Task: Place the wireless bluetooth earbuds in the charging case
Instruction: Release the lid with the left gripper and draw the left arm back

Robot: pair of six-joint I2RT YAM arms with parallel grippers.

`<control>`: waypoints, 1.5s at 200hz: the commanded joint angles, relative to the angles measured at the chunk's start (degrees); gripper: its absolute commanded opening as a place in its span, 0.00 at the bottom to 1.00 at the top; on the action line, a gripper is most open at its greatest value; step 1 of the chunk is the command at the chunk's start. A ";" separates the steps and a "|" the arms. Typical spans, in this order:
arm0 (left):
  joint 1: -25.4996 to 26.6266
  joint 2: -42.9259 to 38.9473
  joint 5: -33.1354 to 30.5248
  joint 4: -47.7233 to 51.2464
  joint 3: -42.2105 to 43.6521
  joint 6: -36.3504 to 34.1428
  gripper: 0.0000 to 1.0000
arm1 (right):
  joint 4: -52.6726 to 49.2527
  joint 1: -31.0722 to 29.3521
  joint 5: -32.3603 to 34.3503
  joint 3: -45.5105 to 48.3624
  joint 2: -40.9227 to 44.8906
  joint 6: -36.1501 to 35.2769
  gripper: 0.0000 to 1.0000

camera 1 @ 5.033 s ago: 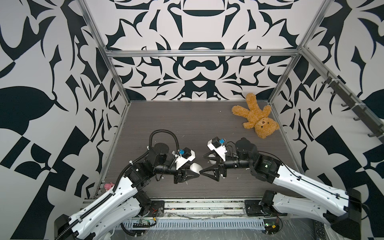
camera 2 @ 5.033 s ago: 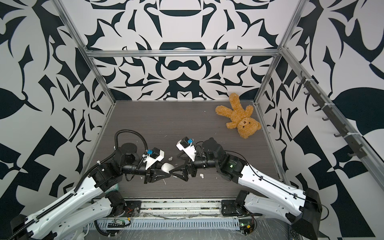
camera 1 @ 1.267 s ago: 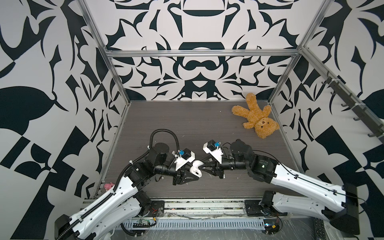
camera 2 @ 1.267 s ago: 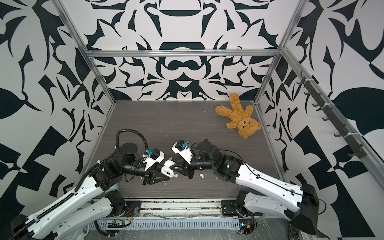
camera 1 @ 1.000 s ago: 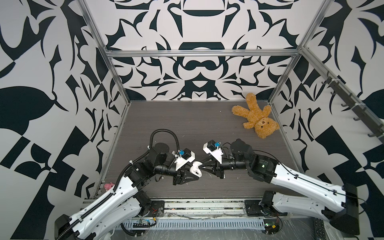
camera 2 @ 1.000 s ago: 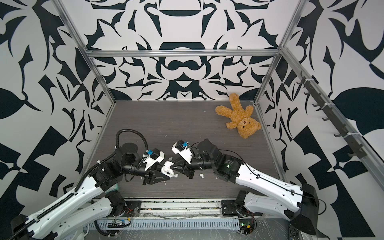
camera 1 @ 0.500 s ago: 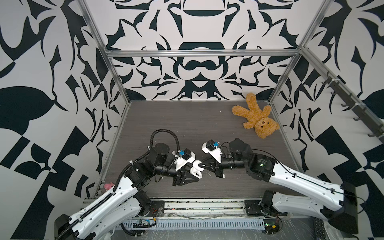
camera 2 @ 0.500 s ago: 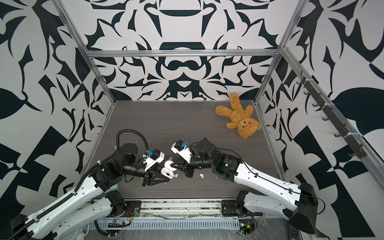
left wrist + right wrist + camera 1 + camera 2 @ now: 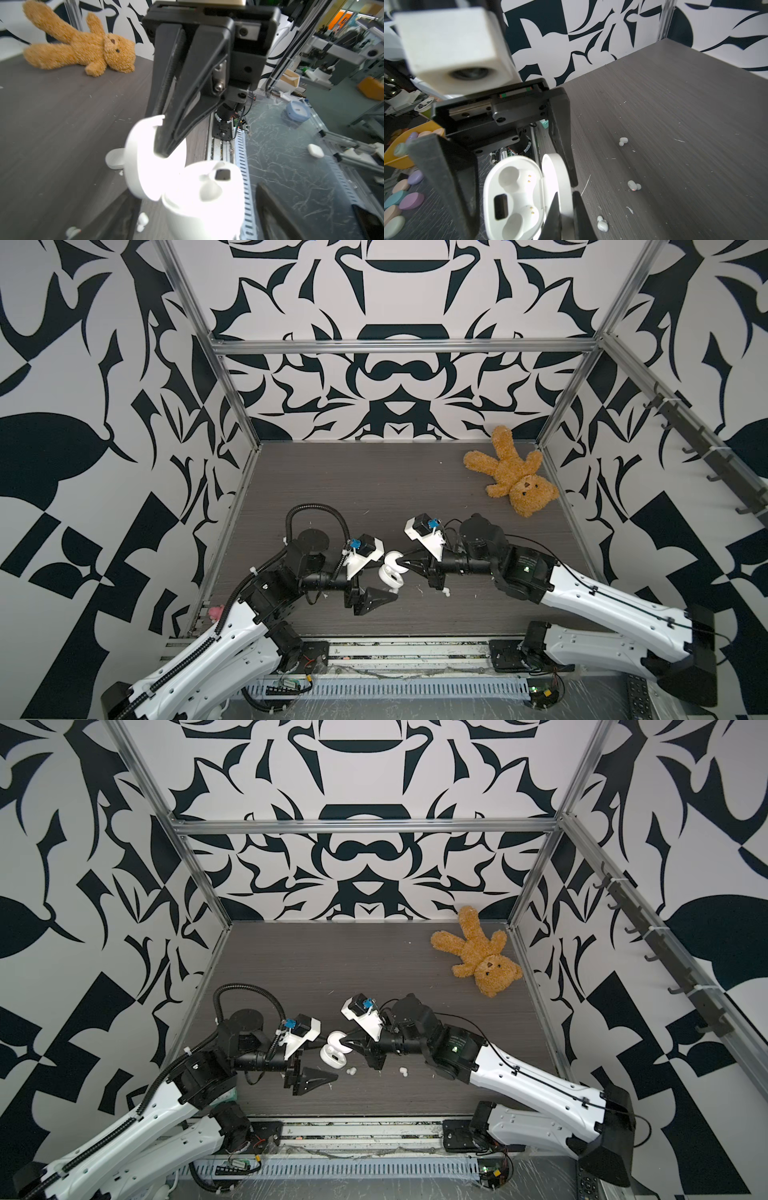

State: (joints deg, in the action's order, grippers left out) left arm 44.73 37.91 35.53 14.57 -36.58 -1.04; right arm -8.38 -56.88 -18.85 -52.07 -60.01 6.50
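Right pincer: closed on the raised lid of the charging case, fingertips pinching the lid's rim. Left pincer: open, jaws standing either side of the case body without clamping it; nothing held.

Case: held in the air above the front middle of the tabletop, between the two pincers, hinged open. Both wells are empty, contact pins showing. Three earbuds lie loose on the tabletop beyond the lid, apart from one another and from the case; none inserted.

Step in hand, by my reading: case opened and steadied by its lid; insertion not begun. The next move would fall to the free left pincer: reach a bud, pinch it off the flat surface, carry it over a well. The buds are tiny, glossy and lumpy, so a centred, light pinch seems needed, and each must be turned to suit its well. If the lid grip slips, the case may fall.

The case base hangs from the lid, clear of the tabletop. Further buds, if any, are not made out. The left wrist view is overexposed and blurred on the case. A white oval piece behind the lid is partly hidden; its nature is unclear. Teddy bear lies in the far right corner, well apart.
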 commanded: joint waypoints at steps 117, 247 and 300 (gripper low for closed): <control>-0.17 -15.96 -68.07 -1.02 1.03 6.58 0.99 | 3.91 1.95 24.82 -14.73 -24.28 -18.83 0.00; -2.81 -16.47 -88.91 -4.87 4.59 5.53 0.99 | -1.89 7.07 18.48 -31.01 -48.97 -34.95 0.00; -3.06 -15.08 -87.80 -5.40 4.67 4.65 0.99 | -3.92 7.09 19.38 -34.89 -54.30 -37.69 0.00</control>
State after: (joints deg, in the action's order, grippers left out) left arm 42.00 22.52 -51.66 11.31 -32.27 3.99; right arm -10.52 -49.54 0.25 -83.68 -114.15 -28.86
